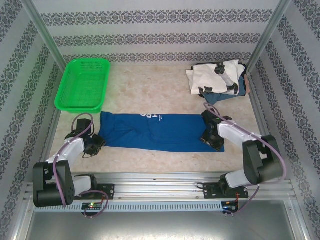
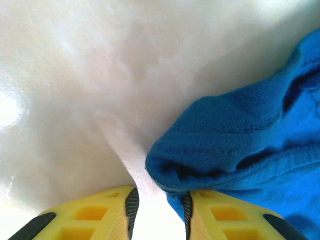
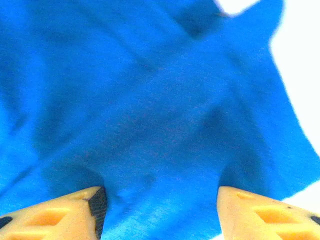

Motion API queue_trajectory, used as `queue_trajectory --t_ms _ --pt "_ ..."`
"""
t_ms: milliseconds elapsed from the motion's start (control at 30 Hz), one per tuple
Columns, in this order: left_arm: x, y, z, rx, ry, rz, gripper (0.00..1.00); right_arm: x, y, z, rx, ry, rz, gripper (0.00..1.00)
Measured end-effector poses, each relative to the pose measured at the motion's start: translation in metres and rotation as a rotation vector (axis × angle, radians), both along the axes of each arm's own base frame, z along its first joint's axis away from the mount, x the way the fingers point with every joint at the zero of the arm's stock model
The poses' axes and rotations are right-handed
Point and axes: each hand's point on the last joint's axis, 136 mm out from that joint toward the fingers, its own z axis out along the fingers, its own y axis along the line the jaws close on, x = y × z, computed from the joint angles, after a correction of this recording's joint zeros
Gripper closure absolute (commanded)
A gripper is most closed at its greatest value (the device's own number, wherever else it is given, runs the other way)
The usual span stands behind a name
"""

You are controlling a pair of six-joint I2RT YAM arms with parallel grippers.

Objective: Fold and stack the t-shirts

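1. The royal-blue t-shirt (image 1: 160,131) lies stretched left to right across the near middle of the table (image 1: 150,90). Some white lettering shows at its far edge.
2. The left gripper (image 1: 95,146) sits low at the shirt's left end. On my left wrist feed its fingers (image 2: 95,217) stand apart, with bare table in the gap. The shirt's rolled edge lies against the inner side of the finger on the picture's right. I see no cloth pinched.
3. The right gripper (image 1: 214,141) is down on the shirt's right end, by the near corner. On the right wrist feed the fingers (image 3: 65,212) are spread wide, blue cloth spanning the space between them, released. I cannot tell whether the tips touch the cloth.
4. At the far right, a white t-shirt (image 1: 216,75) with black marks lies on a bluish-grey shirt (image 1: 225,96), well apart from both grippers.
5. A green mesh basket (image 1: 82,84) stands at the far left.
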Motion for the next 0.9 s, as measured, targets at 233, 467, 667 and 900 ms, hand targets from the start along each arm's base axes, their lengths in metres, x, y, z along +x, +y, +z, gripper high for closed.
queue_trajectory --t_ms 233,467,667,900 --pt "-0.009 0.009 0.024 0.076 0.007 -0.006 0.59 0.0 0.002 0.038 0.055 -0.158 -0.001 0.25" --pt "0.057 -0.037 0.144 0.104 -0.328 -0.182 0.39 0.04 0.012 0.113 0.077 -0.368 0.14 0.22" --pt "0.074 -0.067 0.167 0.098 -0.372 -0.283 0.23 0.054 0.015 0.139 0.057 -0.411 0.253 0.11" --pt "0.087 -0.073 0.197 0.14 -0.469 -0.361 0.08 0.05 0.023 0.146 0.081 -0.469 0.368 0.02"
